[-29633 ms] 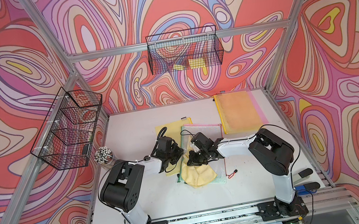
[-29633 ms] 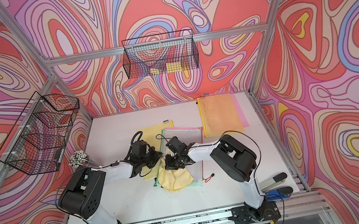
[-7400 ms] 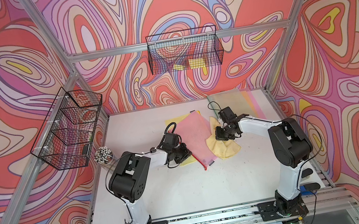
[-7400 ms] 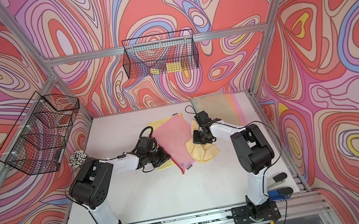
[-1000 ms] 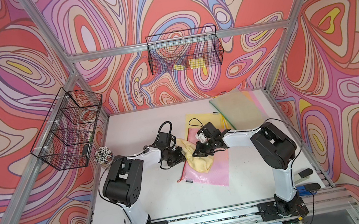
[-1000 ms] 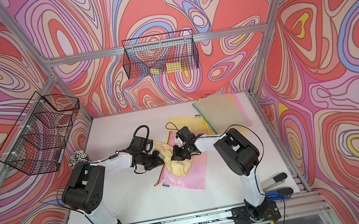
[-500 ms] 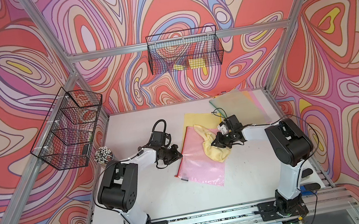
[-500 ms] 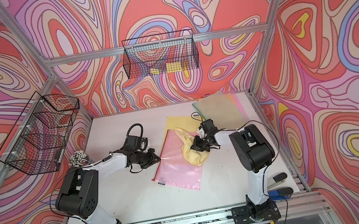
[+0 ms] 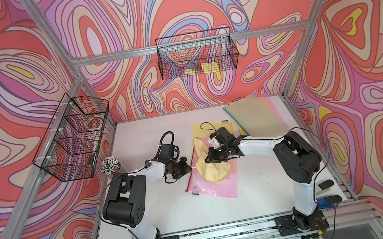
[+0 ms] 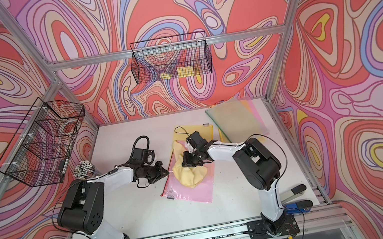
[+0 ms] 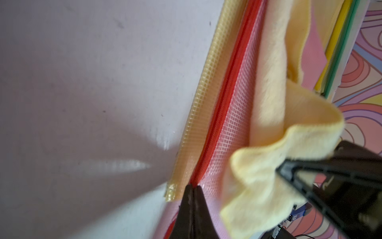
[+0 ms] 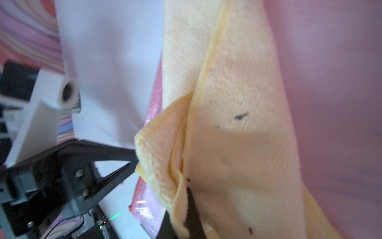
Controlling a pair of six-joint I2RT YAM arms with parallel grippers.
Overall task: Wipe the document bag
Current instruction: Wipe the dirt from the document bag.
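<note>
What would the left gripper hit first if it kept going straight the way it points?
The pink document bag: the shut left gripper has its tips at the bag's red zip edge. Just beyond, probably the yellow cloth; depth is unclear.

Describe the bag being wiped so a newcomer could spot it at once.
On the white table, find the bunched yellow cloth. Under it lies the document bag, flat. Unlike the yellow bag beneath its far end and the green bag in the far corner, it is pink with a red zip edge.
</note>
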